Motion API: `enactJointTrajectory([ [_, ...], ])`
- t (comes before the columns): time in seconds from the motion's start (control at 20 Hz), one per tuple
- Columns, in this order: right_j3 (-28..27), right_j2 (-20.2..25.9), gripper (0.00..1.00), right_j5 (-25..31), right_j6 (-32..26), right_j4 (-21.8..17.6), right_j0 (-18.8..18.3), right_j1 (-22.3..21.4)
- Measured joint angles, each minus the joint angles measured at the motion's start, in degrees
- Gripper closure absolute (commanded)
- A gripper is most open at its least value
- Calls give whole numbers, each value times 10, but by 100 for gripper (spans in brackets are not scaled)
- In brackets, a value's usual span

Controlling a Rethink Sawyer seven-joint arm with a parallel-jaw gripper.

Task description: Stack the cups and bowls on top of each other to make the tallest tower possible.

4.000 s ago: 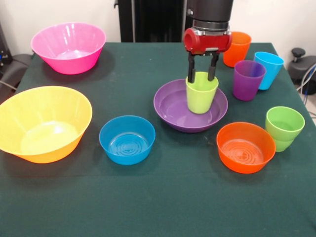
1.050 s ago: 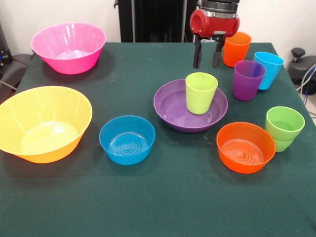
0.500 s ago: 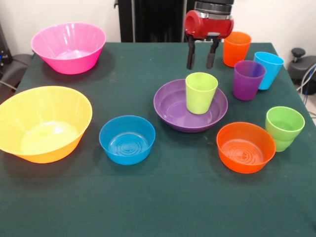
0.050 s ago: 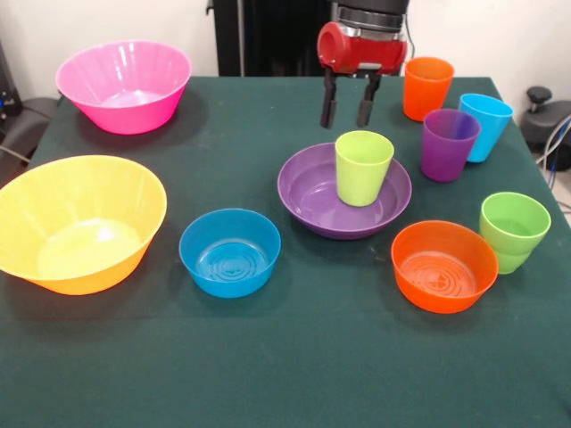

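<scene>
We see the small blue bowl point(image 4: 230, 251) at eight o'clock of the wide purple bowl point(image 4: 308, 192) holding the lime-yellow cup point(image 4: 363, 167); our gripper point(image 4: 345, 111), fingers spread and empty, hovers at twelve o'clock. A careless sweep could topple that cup.

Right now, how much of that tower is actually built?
Only the start: the lime cup stands upright in the purple bowl. The gripper hangs open and empty above the table. The blue bowl, orange bowl and the other cups and bowls sit unstacked.
</scene>
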Motion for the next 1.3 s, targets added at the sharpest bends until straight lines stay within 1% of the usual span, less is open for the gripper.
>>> enactJointTrajectory([
  [0.65,0,0,0,45,0,5,-7,12],
  [1.1,1,0,0,53,0,10,-9,8],
  [1.3,8,0,0,52,0,11,-10,-1],
])
